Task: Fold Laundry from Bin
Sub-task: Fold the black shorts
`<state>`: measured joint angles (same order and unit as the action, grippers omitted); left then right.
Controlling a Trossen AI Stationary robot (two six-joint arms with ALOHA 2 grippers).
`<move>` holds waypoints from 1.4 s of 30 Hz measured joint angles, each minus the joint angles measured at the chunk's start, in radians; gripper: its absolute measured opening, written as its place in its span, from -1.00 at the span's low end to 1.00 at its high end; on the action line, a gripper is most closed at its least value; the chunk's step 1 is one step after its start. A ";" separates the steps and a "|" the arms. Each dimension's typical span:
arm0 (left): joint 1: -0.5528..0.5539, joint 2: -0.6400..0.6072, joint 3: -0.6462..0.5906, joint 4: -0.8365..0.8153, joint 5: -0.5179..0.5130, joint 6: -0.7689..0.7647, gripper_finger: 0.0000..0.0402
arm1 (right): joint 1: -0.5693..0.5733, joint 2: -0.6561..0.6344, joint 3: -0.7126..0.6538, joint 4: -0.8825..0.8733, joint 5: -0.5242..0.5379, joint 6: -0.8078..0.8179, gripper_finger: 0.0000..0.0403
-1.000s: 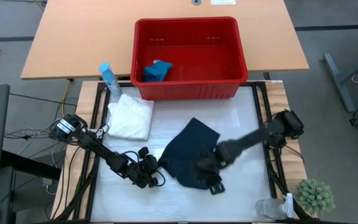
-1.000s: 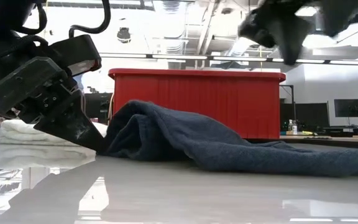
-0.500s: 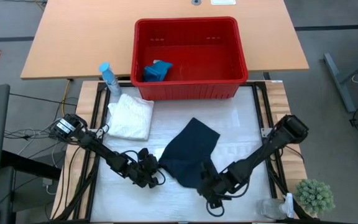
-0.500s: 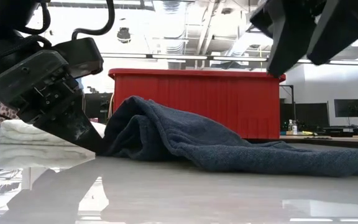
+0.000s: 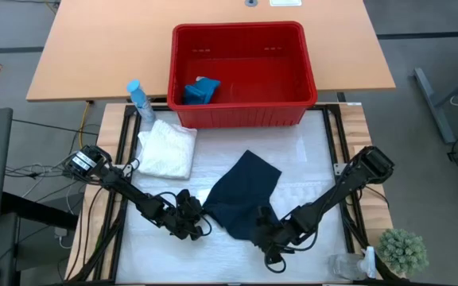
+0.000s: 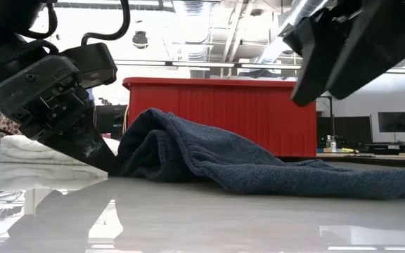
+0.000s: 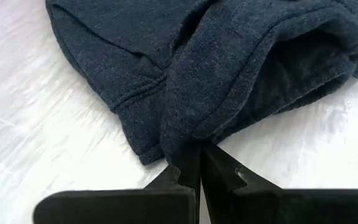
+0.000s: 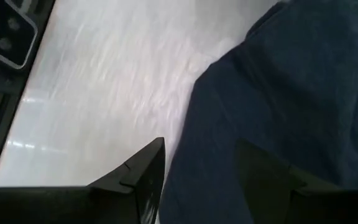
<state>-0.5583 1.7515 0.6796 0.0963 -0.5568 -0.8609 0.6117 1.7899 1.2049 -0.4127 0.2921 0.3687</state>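
The dark navy cloth [image 5: 241, 195] lies spread on the white table top, its left edge raised into a hump [image 6: 157, 140]. My left gripper [image 5: 198, 223] is shut on that left edge. My right gripper [image 5: 269, 241] hangs open above the cloth's near edge, its fingers [image 8: 143, 174] standing over the cloth without touching it; in the low view it shows at the top right [image 6: 350, 49]. A folded white cloth [image 5: 168, 150] rests flat at the far left. The red bin [image 5: 241, 32] stands on the table's far edge, a teal cloth [image 5: 201, 90] on its floor. My left gripper pinches a bunched fold at the navy cloth's left edge [image 7: 184, 144] between its two fingers [image 7: 219, 171], more than one layer. The fingers slant down from the table's left. The pinched part stands up as a hump; the rest of the cloth lies on the table.
A blue spray bottle [image 5: 139, 100] stands left of the bin. A small green plant [image 5: 404, 251] and a clear bottle [image 5: 348, 266] sit at the near right corner. Bare table top [image 5: 165, 262] lies near the front edge.
My right gripper has come down and toward the table's near edge, tipping more steeply downward, staying open. My left gripper keeps its hold in place.
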 joint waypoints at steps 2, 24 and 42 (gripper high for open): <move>0.000 0.000 0.000 0.000 0.001 0.000 -1.00 | -0.006 0.020 0.002 0.013 0.003 -0.007 0.06; 0.011 0.001 0.022 -0.006 0.027 0.047 -1.00 | -0.032 0.102 0.011 -0.077 -0.049 0.077 -0.59; 0.011 0.000 0.023 -0.017 0.038 0.036 -1.00 | -0.108 0.067 0.234 -0.401 -0.032 0.001 -0.94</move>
<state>-0.5468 1.7519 0.7025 0.0789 -0.5184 -0.8252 0.5032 1.8572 1.4394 -0.8141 0.2597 0.3700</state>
